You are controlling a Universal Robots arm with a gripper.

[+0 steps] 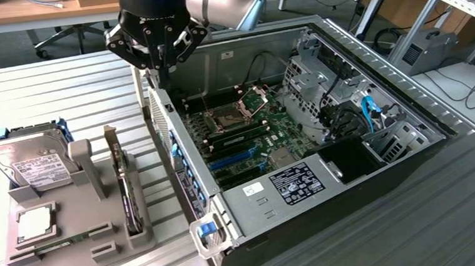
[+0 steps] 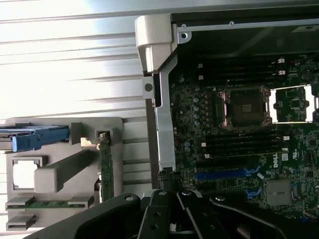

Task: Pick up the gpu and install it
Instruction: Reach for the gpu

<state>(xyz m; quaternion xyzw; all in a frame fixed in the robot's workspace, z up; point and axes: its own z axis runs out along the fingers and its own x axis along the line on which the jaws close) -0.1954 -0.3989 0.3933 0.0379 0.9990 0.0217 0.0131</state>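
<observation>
The gpu [image 1: 122, 179] stands on edge in a slot of the grey holder [image 1: 77, 238] at the exterior view's left, a thin green card with a silver bracket end. In the wrist view the gpu [image 2: 105, 167] shows as a narrow green strip in the holder [image 2: 60, 172]. My gripper [image 1: 163, 72] hangs over the far end of the left wall of the open computer case [image 1: 251, 207], well above and behind the card. Its fingers are shut with nothing between them. The black fingers [image 2: 160, 211] meet above the case wall.
The case lies open with its motherboard [image 1: 246, 135], empty CPU socket [image 2: 245, 105] and blue card slots [image 1: 231, 161] exposed. The holder also carries a silver hard drive [image 1: 26, 161], a CPU chip [image 1: 35, 222] and a memory stick [image 1: 57, 243]. The table top is ribbed metal [image 1: 59, 89].
</observation>
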